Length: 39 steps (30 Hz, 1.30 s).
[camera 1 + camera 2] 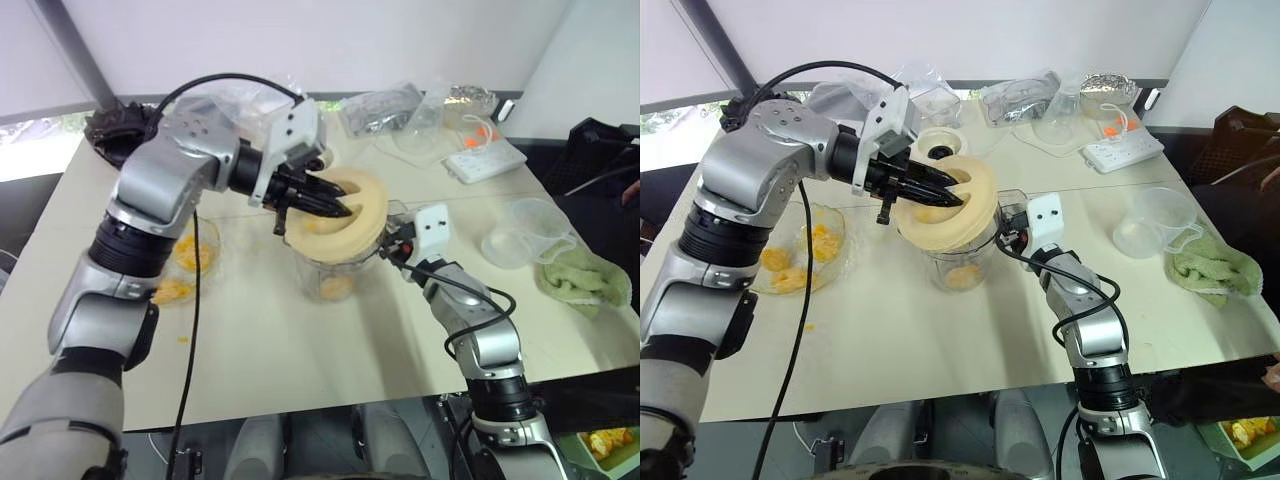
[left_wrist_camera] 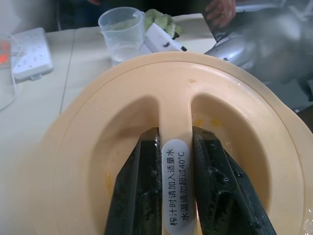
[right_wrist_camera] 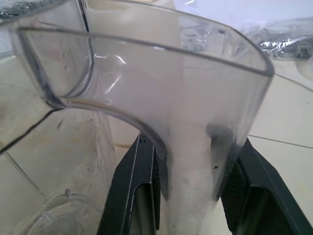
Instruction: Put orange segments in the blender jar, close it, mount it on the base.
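Note:
The clear blender jar [image 1: 335, 280] stands at the table's middle with orange segments [image 1: 337, 287] in its bottom. My right gripper [image 1: 392, 243] is shut on the jar's side handle [image 3: 195, 147]. My left gripper [image 1: 335, 205] is shut on the centre rib of a round cream lid [image 1: 365, 220], holding it tilted just above the jar's mouth. More orange segments [image 1: 790, 270] lie in a shallow glass bowl [image 1: 825, 215] to the left. The cream base [image 1: 940, 143] with its black socket stands behind the lid, partly hidden.
A clear measuring cup [image 1: 525, 232] and a green cloth [image 1: 590, 280] lie at the right. A white power strip [image 1: 485, 160] and plastic bags [image 1: 385, 105] sit at the back. A person's hand [image 2: 222, 10] rests beyond the table's right side.

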Motion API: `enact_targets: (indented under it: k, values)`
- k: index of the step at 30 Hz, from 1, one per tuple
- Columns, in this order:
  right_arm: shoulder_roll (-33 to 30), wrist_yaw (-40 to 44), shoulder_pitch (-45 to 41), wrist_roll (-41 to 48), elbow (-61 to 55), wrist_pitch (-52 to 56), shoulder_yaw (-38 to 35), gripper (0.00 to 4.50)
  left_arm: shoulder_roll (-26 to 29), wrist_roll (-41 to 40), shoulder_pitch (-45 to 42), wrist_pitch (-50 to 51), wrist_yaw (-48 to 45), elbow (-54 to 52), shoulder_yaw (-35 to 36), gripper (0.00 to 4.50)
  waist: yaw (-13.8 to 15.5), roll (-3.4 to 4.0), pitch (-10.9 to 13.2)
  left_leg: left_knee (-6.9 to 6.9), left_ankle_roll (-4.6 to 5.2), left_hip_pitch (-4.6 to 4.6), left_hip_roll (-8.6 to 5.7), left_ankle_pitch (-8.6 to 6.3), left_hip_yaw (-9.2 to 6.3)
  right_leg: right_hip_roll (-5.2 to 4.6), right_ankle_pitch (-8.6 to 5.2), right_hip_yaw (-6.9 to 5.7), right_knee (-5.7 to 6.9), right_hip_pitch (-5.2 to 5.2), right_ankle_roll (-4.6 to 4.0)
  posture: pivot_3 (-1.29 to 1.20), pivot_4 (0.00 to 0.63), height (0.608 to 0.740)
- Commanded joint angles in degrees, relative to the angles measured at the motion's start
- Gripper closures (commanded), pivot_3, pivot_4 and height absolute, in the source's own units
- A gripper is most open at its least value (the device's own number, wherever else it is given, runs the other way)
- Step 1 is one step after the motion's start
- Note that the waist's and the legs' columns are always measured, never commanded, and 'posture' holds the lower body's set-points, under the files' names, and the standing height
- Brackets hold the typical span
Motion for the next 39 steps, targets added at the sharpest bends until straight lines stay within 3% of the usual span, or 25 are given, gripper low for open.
enact_targets:
  k: [1,7,19,27,39]
  values:
    - [0.2,0.0,0.1,0.0,-2.5,-0.6,-0.4,3.54,-1.3,3.4,0.3,-4.2,-0.5,3.1,-2.9,4.26,0.0,0.00,0.0,0.00,0.00,0.00,0.00,0.00,0.01,0.00,0.00,0.01,0.03,0.00,0.00,0.00,0.150,0.740]
    - [-0.1,-0.2,0.9,0.0,-4.0,-0.1,-0.7,3.54,-4.9,7.6,0.0,-9.6,-1.7,11.1,-5.5,4.26,0.3,0.01,-0.1,0.02,0.00,0.07,-0.01,0.00,0.01,0.00,-0.02,0.01,0.13,0.03,-0.01,0.00,0.150,0.740]
    - [-0.5,-0.6,1.6,-0.3,-4.0,-0.6,-1.2,3.54,-6.4,15.0,3.4,-5.5,-3.7,11.0,-12.9,4.26,0.3,0.05,-0.3,0.05,0.00,0.32,-0.02,0.00,-0.01,-0.01,-0.07,0.02,0.15,0.28,-0.04,0.00,0.150,0.740]
    - [0.3,-1.4,1.0,-0.8,-3.2,-1.7,-1.2,3.54,-10.2,18.3,3.9,9.6,4.6,11.7,-14.3,4.26,0.4,0.07,-0.5,0.01,0.00,0.99,0.00,-0.01,-0.13,-0.02,-0.38,-0.02,0.05,1.04,-0.04,0.00,0.150,0.740]
    - [-0.6,-1.4,0.9,-3.0,-1.9,-4.5,-0.2,3.54,-14.6,17.5,1.3,29.4,20.9,14.1,-8.2,4.26,0.6,0.25,-1.4,0.00,-0.02,1.18,-0.19,-0.02,-0.72,-0.37,-0.49,-0.06,-0.74,1.64,0.13,0.00,0.150,0.740]
